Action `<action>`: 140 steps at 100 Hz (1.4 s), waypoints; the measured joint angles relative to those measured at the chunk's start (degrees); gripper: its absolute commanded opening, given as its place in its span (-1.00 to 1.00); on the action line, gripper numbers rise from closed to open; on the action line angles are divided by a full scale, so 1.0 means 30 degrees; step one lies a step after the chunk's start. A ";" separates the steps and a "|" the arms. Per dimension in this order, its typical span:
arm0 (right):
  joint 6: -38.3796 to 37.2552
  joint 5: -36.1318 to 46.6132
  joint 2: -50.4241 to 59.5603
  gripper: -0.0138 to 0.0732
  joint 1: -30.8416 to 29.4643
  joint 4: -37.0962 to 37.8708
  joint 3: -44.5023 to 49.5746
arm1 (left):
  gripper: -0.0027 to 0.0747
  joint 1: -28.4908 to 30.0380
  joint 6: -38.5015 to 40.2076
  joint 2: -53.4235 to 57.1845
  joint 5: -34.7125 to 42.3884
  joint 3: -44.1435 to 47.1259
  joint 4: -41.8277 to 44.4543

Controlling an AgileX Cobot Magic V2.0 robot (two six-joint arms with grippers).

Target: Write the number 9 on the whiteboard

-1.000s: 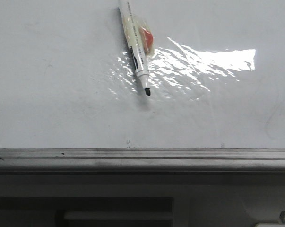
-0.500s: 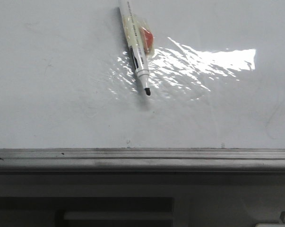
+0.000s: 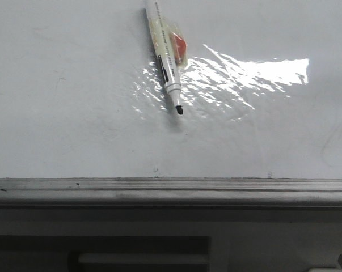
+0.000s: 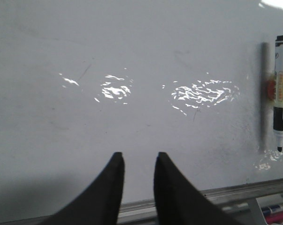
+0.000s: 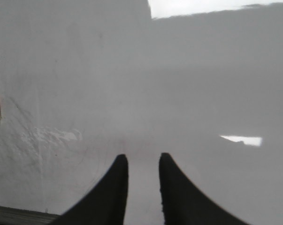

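The whiteboard point(image 3: 74, 113) fills the front view, glossy white with a bright glare patch point(image 3: 250, 73). No number 9 shows on it, only faint grey scuffs. A white marker point(image 3: 165, 54) with its black tip uncapped lies slanted on the board, with a red piece point(image 3: 180, 44) taped beside it. The marker also shows in the left wrist view point(image 4: 281, 93). My left gripper point(image 4: 139, 155) is open and empty over the board point(image 4: 132, 47), near its rail. My right gripper point(image 5: 142, 157) is open and empty over bare board point(image 5: 179, 93). Neither gripper shows in the front view.
A grey metal edge rail point(image 3: 171, 190) runs along the board's near side and shows in the left wrist view point(image 4: 244, 190). Below it is a dark furniture panel with a slot point(image 3: 102, 249). Some pens point(image 4: 272, 211) lie past the rail.
The whole front view has shifted a few pixels to the right. The marker lies on the board as before.
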State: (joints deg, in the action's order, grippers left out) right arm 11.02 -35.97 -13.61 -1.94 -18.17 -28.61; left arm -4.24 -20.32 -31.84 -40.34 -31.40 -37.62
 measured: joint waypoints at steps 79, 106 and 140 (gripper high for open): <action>0.0049 -0.1404 -0.1244 0.05 0.3406 0.0798 -0.0758 | -0.12 -1.4646 0.4098 -1.0288 0.9702 -0.3110 -0.2589; 0.0023 -0.1404 -0.1244 0.05 0.3406 0.0564 -0.0758 | -0.12 -1.5007 0.4213 -1.2151 1.1075 -0.3167 -0.3789; -0.0023 -0.1391 -0.1244 0.05 0.3406 0.0418 -0.0802 | -0.12 -1.5129 0.4222 -1.3341 1.1232 -0.3931 -0.4263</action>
State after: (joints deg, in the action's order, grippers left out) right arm 10.95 -40.14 -17.34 8.28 -16.91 -31.02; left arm -49.63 -7.66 -71.86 -6.65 -43.19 -50.41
